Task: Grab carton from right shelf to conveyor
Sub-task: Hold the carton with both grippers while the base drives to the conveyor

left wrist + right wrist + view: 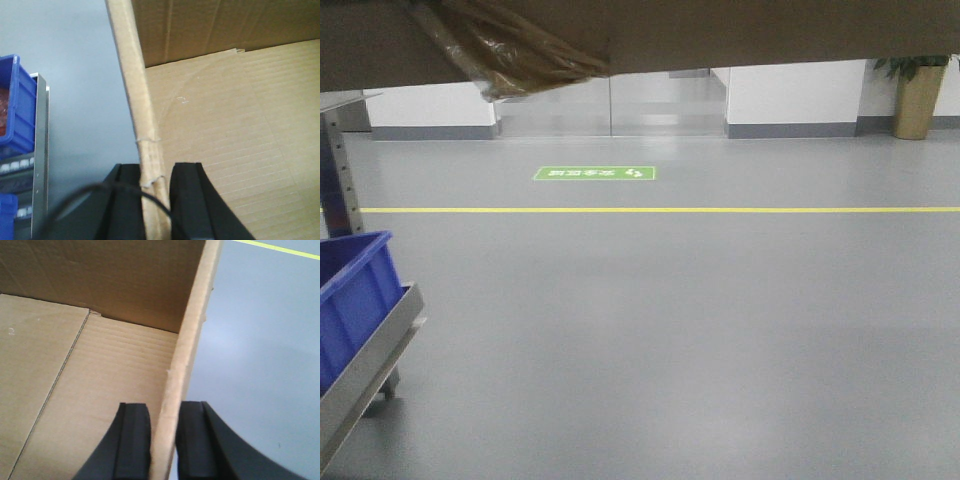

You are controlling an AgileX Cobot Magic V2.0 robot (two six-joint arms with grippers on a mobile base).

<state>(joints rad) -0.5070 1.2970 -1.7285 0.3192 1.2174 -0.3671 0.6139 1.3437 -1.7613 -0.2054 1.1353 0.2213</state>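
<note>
At far left, a blue bin (355, 290) is sitting on a grey metal frame (370, 365). My left gripper (152, 200) is clamping the left wall of the carton (225, 150). One black finger (125, 205) is pressing the outside of the cardboard, the other is sitting inside the box, and the frayed edge is running up between them. The carton is hanging open-topped between my two arms, its corrugated bottom showing bare in both wrist views. In the front view its brown cardboard is stretching across the top of the picture, above the grey floor (650, 330), with crumpled clear tape (510, 50) trailing from it at left. My right gripper (164, 440) is pinching the right wall the same way, one finger inside, one outside. Beyond, a green floor sign (594, 173) is lying just behind a yellow line (660, 210) that is crossing the floor. A potted plant (920, 90) is standing at far right against the wall.
</note>
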